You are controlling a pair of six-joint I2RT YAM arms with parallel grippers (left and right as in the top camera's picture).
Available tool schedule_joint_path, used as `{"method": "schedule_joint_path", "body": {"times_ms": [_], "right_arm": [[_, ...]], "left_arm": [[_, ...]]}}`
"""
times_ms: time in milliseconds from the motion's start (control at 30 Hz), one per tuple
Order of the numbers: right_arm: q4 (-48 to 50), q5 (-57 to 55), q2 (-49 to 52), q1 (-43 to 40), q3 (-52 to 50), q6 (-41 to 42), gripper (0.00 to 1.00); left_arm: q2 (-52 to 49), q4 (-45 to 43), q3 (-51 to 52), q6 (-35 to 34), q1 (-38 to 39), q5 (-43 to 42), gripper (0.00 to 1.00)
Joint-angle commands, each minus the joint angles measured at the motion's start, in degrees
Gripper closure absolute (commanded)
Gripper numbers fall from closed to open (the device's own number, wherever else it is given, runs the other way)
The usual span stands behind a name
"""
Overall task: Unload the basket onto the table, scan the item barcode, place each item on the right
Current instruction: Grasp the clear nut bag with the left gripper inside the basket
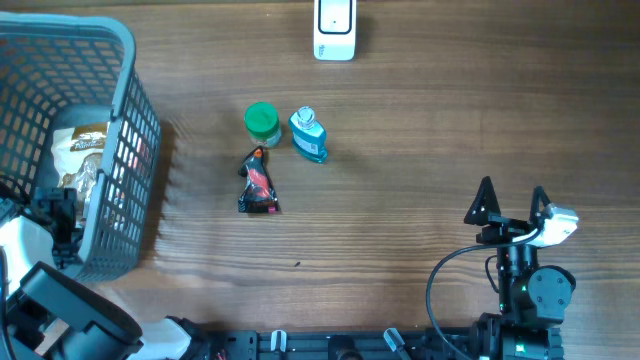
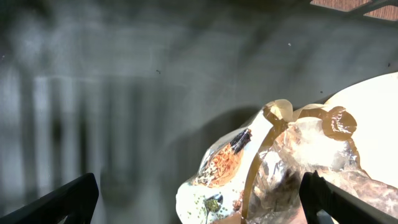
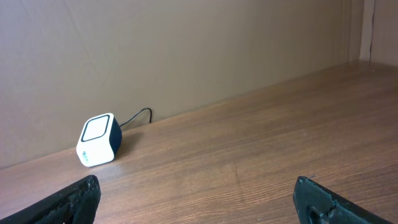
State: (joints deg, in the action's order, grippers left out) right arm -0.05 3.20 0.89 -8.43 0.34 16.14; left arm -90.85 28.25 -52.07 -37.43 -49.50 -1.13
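Note:
The white barcode scanner (image 1: 334, 28) stands at the table's far edge, and shows in the right wrist view as a small white box (image 3: 99, 140) with a cable. My left gripper (image 2: 200, 186) hangs open inside the grey basket (image 1: 135, 95), just above a white snack packet (image 2: 217, 168) and a clear crinkled wrapper (image 2: 305, 155); nothing is between its fingers. In the overhead view the left arm (image 1: 58, 220) reaches into the basket at the near left. My right gripper (image 1: 512, 195) stands open and empty over bare table at the near right.
A green-lidded jar (image 1: 262, 122), a blue bottle (image 1: 308, 135) and a red and black pouch (image 1: 258, 185) lie together mid-table. The basket's mesh wall (image 2: 74, 112) rises close on the left gripper's right side.

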Motion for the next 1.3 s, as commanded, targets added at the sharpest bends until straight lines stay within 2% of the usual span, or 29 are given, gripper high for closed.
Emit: {"method": "schedule_joint_path", "body": {"times_ms": [0, 167, 367, 667, 900, 1067, 1133, 1267], "right_arm": [[0.2, 0.7, -0.5, 0.1, 0.0, -1.0, 0.0], [0.2, 0.7, -0.5, 0.1, 0.0, -1.0, 0.0], [0.2, 0.7, -0.5, 0.1, 0.0, -1.0, 0.0], [0.2, 0.7, -0.5, 0.1, 0.0, -0.9, 0.0], [0.2, 0.7, -0.5, 0.1, 0.0, -1.0, 0.0], [0.2, 0.7, -0.5, 0.1, 0.0, -0.9, 0.0], [0.2, 0.7, -0.5, 0.1, 0.0, -1.0, 0.0], [0.2, 0.7, -0.5, 0.1, 0.0, -1.0, 0.0]], "left_arm": [[-1.1, 0.3, -0.9, -0.5, 0.4, 0.9, 0.0], [-1.1, -5.7, -0.9, 2.6, 3.9, -1.2, 0.0], [-1.1, -8.0, -0.8, 0.0, 7.9, -1.2, 0.0], [-8.4, -8.5, -0.7, -0.8, 8.0, -2.5, 0.0], [-13.0, -14.0, -0.7, -0.8, 8.0, -8.7, 0.0], [-13.1, -11.9, -0.7, -0.2, 8.8, -15.2, 0.0], [-13.1, -8.9, -0.7, 2.6, 10.1, -18.9, 0.0], [-13.1, -7.9, -0.7, 4.2, 12.1, -19.7, 0.0]]}}
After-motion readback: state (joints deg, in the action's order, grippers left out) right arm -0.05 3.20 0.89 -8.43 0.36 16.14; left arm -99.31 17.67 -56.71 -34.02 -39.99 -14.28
